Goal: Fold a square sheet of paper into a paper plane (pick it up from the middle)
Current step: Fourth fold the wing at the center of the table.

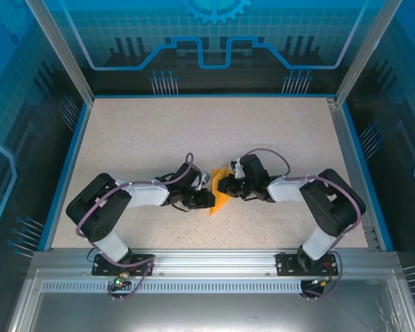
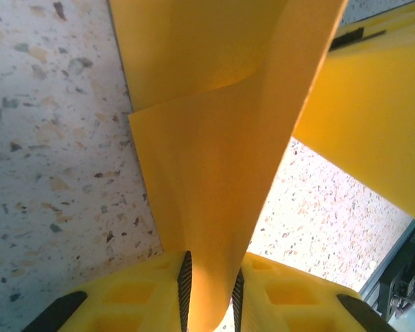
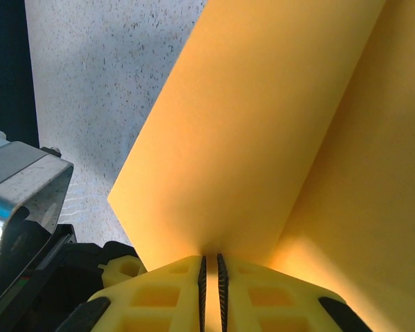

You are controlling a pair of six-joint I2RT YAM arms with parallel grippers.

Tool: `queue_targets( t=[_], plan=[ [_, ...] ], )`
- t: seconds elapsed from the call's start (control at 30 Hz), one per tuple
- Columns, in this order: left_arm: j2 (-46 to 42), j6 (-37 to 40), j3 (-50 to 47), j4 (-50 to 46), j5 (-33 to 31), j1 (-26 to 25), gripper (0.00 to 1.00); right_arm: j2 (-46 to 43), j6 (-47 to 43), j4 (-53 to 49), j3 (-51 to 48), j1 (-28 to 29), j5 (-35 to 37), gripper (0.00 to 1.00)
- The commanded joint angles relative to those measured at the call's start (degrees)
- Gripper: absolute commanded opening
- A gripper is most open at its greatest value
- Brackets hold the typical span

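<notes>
Square sheet of paper stands creased, pinched in right end effector.

Left arm and right arm — black joints, white links, looping purplish cables; yellow fingers carry black ribbed pads.

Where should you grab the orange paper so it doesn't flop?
Pinch the orange paper by its edge, coming in edge-on from the side, one finger on each flat face, as the right end effector does. It stands up thin, so its faces probably grip best.
</notes>
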Motion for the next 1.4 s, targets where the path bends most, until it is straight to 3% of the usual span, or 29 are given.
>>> queue_targets(
  t=[0.0,0.1,0.3,0.57,0.8,1.37],
  plan=[
    [-1.2,0.1,-0.5,0.3,1.7,-0.1,0.25,-0.2,-0.1,-0.9,1.3,0.6,-0.1,0.16],
    [-0.6,0.4,0.0,0.3,1.6,-0.5,0.25,-0.2,-0.1,-0.9,1.2,0.6,-0.1,0.16],
    [0.6,1.2,0.9,0.7,1.6,-0.8,0.12,-0.7,-0.4,-1.5,0.9,0.6,0.1,0.16],
    [1.9,2.2,1.5,1.6,3.2,-0.8,0.05,-4.4,-2.2,-5.7,-0.6,0.0,0.9,0.17],
    [2.5,-0.2,-0.2,5.8,6.8,1.2,0.04,-7.0,-2.9,-6.0,-2.0,0.1,0.3,0.18],
    [6.5,-3.4,-1.2,8.7,12.0,3.8,0.04,-2.3,-0.5,-2.3,1.3,0.1,-1.8,0.17]
  ],
)
